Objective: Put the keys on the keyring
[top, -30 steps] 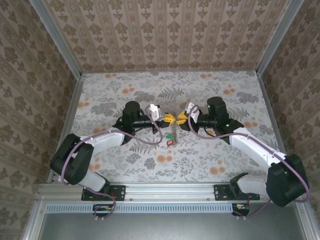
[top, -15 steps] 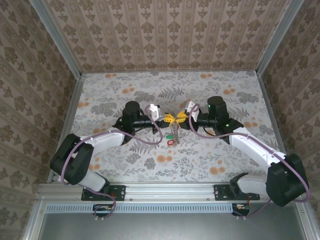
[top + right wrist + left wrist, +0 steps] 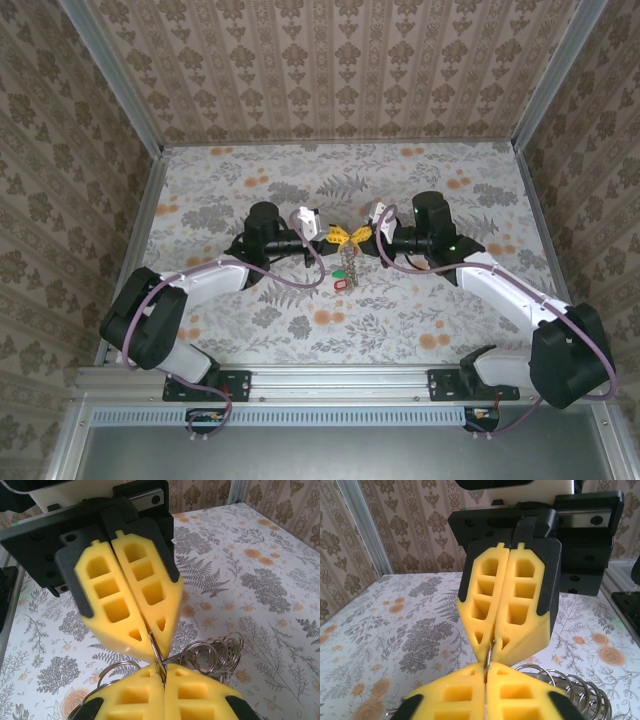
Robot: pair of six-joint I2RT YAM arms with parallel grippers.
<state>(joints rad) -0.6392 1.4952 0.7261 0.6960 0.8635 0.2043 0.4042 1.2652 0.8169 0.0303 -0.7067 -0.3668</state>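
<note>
My left gripper (image 3: 330, 237) and right gripper (image 3: 360, 236) meet tip to tip above the table's middle. Both are shut on one thin wire loop of the silvery keyring (image 3: 489, 656). In the left wrist view my own left gripper (image 3: 486, 672) pinches the wire from below and the right gripper (image 3: 495, 641) from above. The keyring's coiled loops (image 3: 217, 652) hang down below the tips of my right gripper (image 3: 162, 672); the left gripper (image 3: 151, 639) faces it. Below the tips a short chain hangs down to a green key (image 3: 340, 271) and a red key (image 3: 336, 284).
The floral table (image 3: 430, 320) is walled in by patterned panels on three sides. Both arms reach in from the near rail (image 3: 340, 380), with purple cables looping beside them.
The right gripper has closed fully on the ring wire and edged slightly left. The left arm and the hanging keys have hardly moved.
</note>
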